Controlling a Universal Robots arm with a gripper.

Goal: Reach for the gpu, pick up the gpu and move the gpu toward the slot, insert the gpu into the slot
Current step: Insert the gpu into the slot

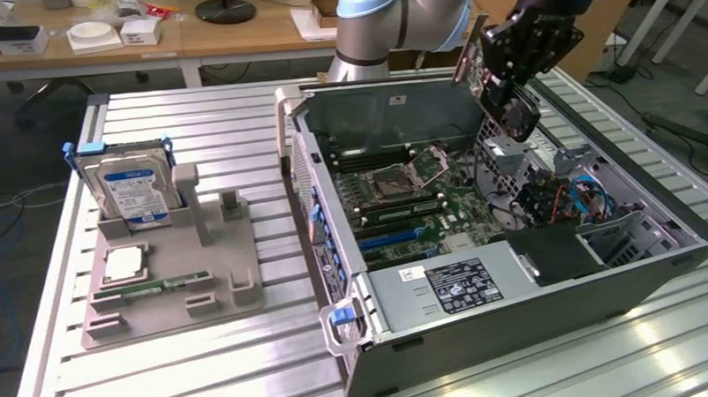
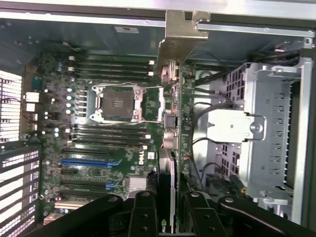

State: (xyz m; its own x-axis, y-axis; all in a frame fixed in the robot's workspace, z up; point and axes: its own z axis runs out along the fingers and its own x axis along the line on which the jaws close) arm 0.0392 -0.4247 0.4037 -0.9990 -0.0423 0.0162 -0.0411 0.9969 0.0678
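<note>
Above the open case [image 1: 511, 308], fingers [image 2: 143, 217] clamp gpu [image 2: 168, 170].

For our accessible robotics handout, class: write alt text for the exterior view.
A black robot claw holds a thin dark circuit card with a round black fan over an open grey metal computer case, its green motherboard exposed. On the exterior view's left, a grey plastic tray carries a boxy silver hard drive with a blue-white label.

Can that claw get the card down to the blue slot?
Probably yes: the case lies open, the claw holds the gpu above the motherboard, and nothing covers the blue slot.
</note>
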